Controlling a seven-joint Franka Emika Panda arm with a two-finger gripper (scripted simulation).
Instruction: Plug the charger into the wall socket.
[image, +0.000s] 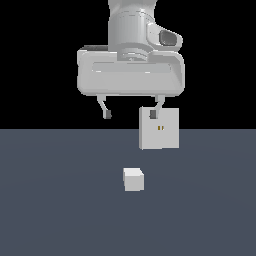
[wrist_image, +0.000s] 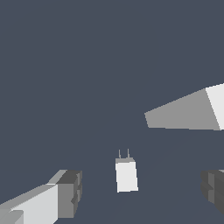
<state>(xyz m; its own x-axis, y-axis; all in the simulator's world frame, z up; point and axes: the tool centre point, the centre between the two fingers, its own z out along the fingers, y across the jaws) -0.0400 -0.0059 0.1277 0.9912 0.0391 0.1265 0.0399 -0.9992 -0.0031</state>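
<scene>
**Charger at rest beneath an open gripper**

The charger (image: 133, 179) lies free on the dark surface (image: 55, 210), its two thin prongs visible in the wrist view (wrist_image: 126, 174). Behind it, towards the exterior view's right, the wall socket (image: 165, 137) stands upright, its gold slots facing the camera. The gripper (image: 130, 114) hangs above with jaws spread wide and empty, apparently poised to descend on the charger.
</scene>
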